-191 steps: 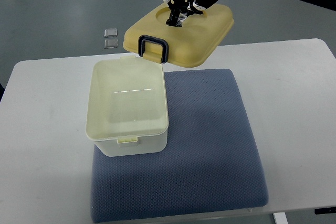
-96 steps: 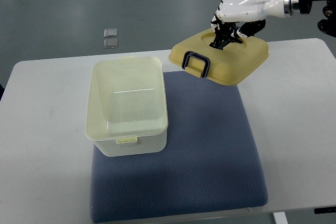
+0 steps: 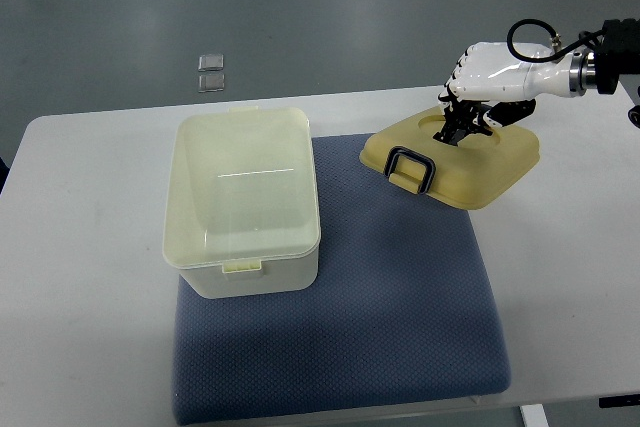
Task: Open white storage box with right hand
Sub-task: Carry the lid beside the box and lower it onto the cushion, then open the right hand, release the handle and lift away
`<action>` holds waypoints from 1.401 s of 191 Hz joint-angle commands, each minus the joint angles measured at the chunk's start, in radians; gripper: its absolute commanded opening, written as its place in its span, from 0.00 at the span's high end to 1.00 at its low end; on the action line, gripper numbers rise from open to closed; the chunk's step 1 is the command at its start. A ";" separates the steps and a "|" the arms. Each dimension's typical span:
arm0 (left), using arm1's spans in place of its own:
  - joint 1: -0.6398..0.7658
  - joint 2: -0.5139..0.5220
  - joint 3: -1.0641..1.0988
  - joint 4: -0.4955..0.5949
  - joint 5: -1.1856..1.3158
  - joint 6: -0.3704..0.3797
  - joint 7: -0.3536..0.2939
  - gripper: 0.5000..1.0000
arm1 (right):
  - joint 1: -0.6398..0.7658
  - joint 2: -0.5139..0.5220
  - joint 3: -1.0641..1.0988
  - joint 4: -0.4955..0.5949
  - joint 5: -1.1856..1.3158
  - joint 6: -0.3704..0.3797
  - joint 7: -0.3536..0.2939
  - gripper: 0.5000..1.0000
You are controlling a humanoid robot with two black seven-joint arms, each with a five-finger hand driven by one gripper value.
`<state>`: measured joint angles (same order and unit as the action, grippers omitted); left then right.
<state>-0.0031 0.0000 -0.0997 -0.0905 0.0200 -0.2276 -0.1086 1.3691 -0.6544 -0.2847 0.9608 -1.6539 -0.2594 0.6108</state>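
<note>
Box [image 3: 243, 202] sits open on the blue mat [image 3: 400, 297], well left of my right hand [image 3: 490, 82], whose fingers pinch the lid [image 3: 455, 157] from above.

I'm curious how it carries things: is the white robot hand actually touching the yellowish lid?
Touching. The top view shows the right hand with fingers curled down into the recess of the pale yellow plastic lid, gripping it.

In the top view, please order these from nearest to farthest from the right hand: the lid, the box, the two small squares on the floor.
1. Lid, held by the right hand.
2. Box, left, on the pad.
3. Squares, far left, beyond the table.
</note>
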 commanded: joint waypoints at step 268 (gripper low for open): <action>0.000 0.000 0.000 0.000 0.000 -0.001 0.000 0.00 | -0.163 0.047 0.593 -0.046 0.123 0.517 0.000 0.21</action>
<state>-0.0031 0.0000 -0.0997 -0.0905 0.0199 -0.2278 -0.1091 1.2115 -0.6083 0.1804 0.9532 -1.6320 0.0520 0.6107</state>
